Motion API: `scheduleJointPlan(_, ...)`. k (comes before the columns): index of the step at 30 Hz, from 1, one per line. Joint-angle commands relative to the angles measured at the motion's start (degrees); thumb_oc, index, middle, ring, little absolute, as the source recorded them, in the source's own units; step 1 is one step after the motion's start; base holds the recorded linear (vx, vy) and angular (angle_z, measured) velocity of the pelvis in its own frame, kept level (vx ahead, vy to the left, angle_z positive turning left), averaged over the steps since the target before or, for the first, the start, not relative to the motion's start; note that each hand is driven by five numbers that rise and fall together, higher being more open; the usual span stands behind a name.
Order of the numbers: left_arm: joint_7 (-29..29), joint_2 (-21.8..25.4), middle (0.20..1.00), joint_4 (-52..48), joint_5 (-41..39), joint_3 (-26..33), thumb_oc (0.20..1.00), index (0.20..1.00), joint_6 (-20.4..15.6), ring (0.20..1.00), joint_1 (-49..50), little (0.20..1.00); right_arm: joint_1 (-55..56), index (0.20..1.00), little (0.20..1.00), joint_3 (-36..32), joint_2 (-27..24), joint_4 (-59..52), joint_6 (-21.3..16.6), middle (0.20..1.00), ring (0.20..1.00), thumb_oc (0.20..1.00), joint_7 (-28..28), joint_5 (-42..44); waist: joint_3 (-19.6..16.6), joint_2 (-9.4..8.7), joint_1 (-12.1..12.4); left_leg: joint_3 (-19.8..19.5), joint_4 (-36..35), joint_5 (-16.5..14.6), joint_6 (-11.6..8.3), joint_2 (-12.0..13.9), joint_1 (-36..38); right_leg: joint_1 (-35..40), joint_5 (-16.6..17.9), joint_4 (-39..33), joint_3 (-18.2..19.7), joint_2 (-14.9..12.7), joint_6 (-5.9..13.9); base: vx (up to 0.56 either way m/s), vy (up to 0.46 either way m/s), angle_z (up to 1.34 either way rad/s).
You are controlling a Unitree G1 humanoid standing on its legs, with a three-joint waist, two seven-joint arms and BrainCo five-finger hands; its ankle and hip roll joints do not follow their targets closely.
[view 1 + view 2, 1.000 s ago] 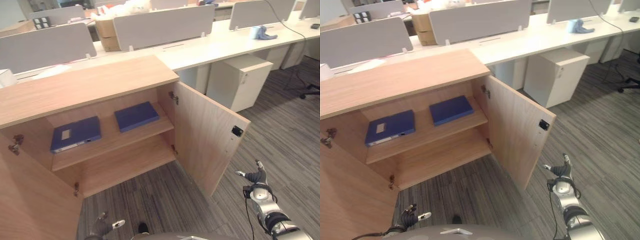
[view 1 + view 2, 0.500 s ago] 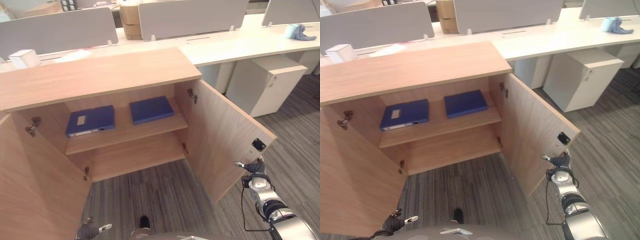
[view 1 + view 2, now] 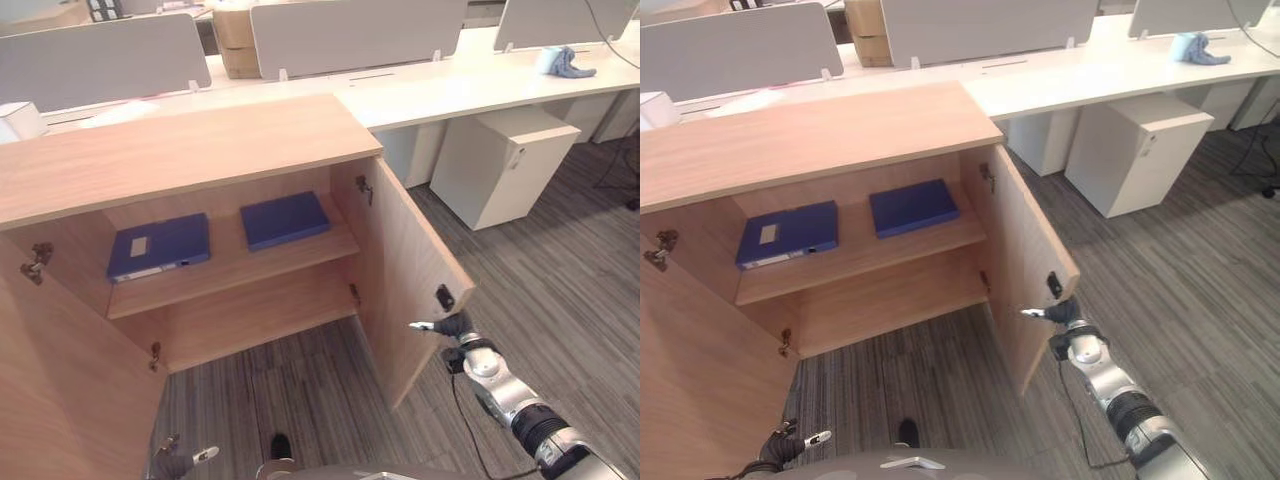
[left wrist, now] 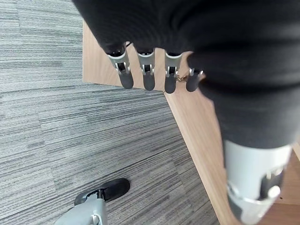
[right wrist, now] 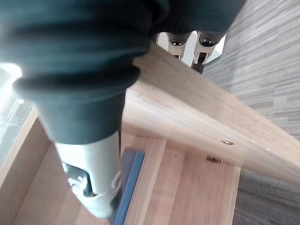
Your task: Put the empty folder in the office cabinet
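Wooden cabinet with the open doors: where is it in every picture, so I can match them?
Left eye view: light wooden cabinet fills the left and middle.
Right eye view: the same, slightly further left.
Left wrist view: its left door lies past the left robot hand.
Right wrist view: its right door runs beside the right robot hand.
Shared landmark: grey striped carpet.
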Motion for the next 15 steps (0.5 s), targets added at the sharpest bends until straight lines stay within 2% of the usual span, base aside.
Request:
scheduleJointPlan(1, 1.2, 2.1, 1.000, 2.8, 1.7, -1.2, 1.000, 1.000, -1.1, 1.000, -3.8, 1.000, -10.6, 1.000, 1.000, 4.8, 4.5, -5.8, -4.5, 1.000, 1.000, 1.000, 5.2, -1.2, -0.5, -1.32, 4.8, 0.7, -0.4, -0.4, -1.56, -0.1, -1.8, -0.5, -0.7, 0.2, 0.8, 0.4, -0.70, 0.00, 0.000, 0.00)
scheduleJointPlan(5, 1.3, 1.6, 1.000, 2.7, 0.5, -1.5, 1.000, 1.000, -1.0, 1.000, -4.0, 1.000, -15.6, 1.000, 1.000, 9.1, 7.0, -5.9, -4.1, 1.000, 1.000, 1.000, 6.3, -2.0, -0.6, -1.82, 6.1, 0.1, -0.4, -0.3, -1.49, -0.1, -2.1, -0.3, -0.9, 0.2, 0.3, 0.4, -0.80, 0.00, 0.000, 0.00)
scheduleJointPlan(10, 1.4, 1.6, 1.000, 2.5, 0.2, -1.5, 1.000, 1.000, -1.0, 1.000, -4.0, 1.000, -16.8, 1.000, 1.000, 9.8, 7.7, -5.6, -3.9, 1.000, 1.000, 1.000, 6.4, -2.2, -0.6, -1.94, 6.5, 0.0, -0.4, -0.3, -1.48, -0.1, -2.2, -0.3, -0.9, 0.2, 0.1, 0.4, -0.80, 0.01, 0.005, 0.08)
scheduleJointPlan(11, 2.0, 1.8, 1.000, 2.2, -0.9, -1.7, 1.000, 1.000, -1.0, 1.000, -4.2, 1.000, -20.9, 1.000, 1.000, 11.6, 11.1, -2.9, -3.4, 1.000, 1.000, 1.000, 5.9, -3.3, -0.7, -2.53, 8.5, -0.8, -0.4, -0.4, -1.31, -0.4, -2.7, -0.3, -0.8, 0.2, -0.5, 0.3, -0.82, 0.03, 0.024, 0.04)
scheduleJointPlan(13, 2.1, 2.0, 1.000, 2.0, -1.3, -1.7, 1.000, 1.000, -1.0, 1.000, -4.3, 1.000, -21.8, 1.000, 1.000, 12.1, 11.9, -2.2, -3.3, 1.000, 1.000, 1.000, 5.7, -3.6, -0.7, -2.73, 8.9, -1.0, -0.4, -0.4, -1.27, -0.5, -2.7, -0.3, -0.8, 0.2, -0.7, 0.3, -0.83, 0.03, 0.025, 0.16)
scheduleJointPlan(15, 2.8, 2.4, 1.000, 2.2, -2.4, -1.6, 1.000, 1.000, -0.9, 1.000, -4.6, 1.000, -24.6, 1.000, 1.000, 12.2, 14.6, 1.3, -2.7, 1.000, 1.000, 1.000, 4.4, -4.4, -0.6, -3.26, 10.9, -2.2, -0.4, -0.4, -1.06, -1.1, -3.4, -0.1, -0.8, 0.2, -1.7, 0.0, -0.82, 0.03, 0.035, 0.39)
